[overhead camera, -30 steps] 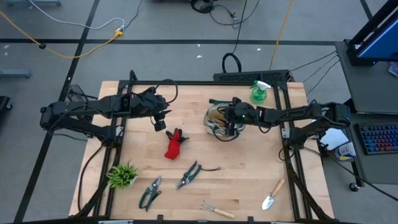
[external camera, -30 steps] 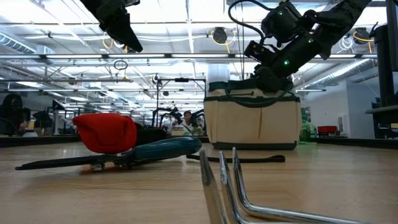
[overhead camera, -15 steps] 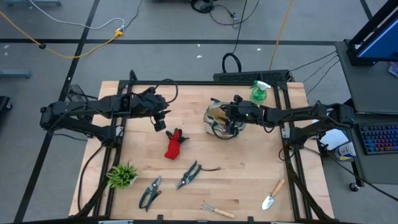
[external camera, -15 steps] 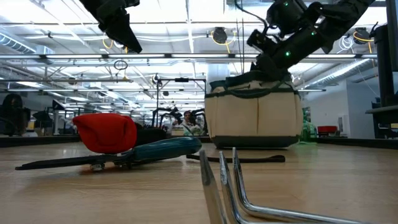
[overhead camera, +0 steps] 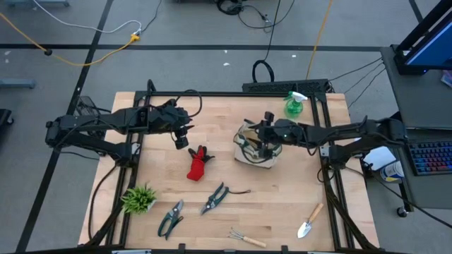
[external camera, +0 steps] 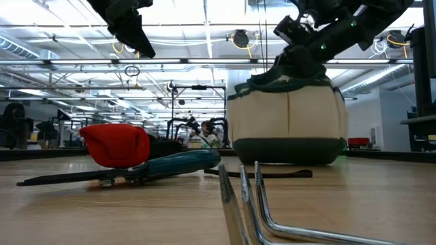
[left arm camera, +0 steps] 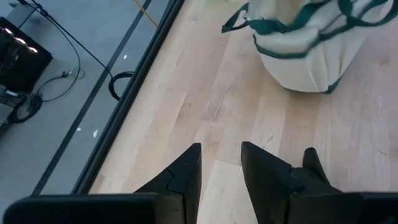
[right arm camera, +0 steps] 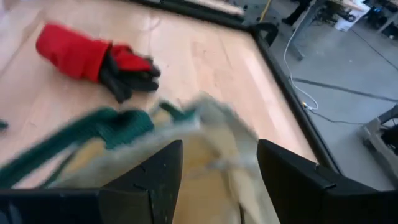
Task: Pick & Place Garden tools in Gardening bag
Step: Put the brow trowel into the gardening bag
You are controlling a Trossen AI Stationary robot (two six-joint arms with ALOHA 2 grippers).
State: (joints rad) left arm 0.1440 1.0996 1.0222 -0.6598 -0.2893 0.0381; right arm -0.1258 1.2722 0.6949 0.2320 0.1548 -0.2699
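The gardening bag (overhead camera: 256, 144) had shifted a little toward the near edge of the surface (overhead camera: 282, 197) and now bulged rounder, its green trim bunched at the top. The right pincer (overhead camera: 266, 138) sat at the bag's mouth with its jaws half open across the cream rim; whether it pinched the cloth I could not tell. I took this for opening or repositioning the bag, with nothing packed yet. The left pincer (overhead camera: 181, 140) hovered above the wood beside the red glove (overhead camera: 198, 163), jaws partly apart and empty. Shears (overhead camera: 215, 198), trowel (overhead camera: 310, 221), hand rake (overhead camera: 246, 238) and spray bottle (overhead camera: 294, 104) still lay loose. Beyond stretched a bright hall with ceiling lights.
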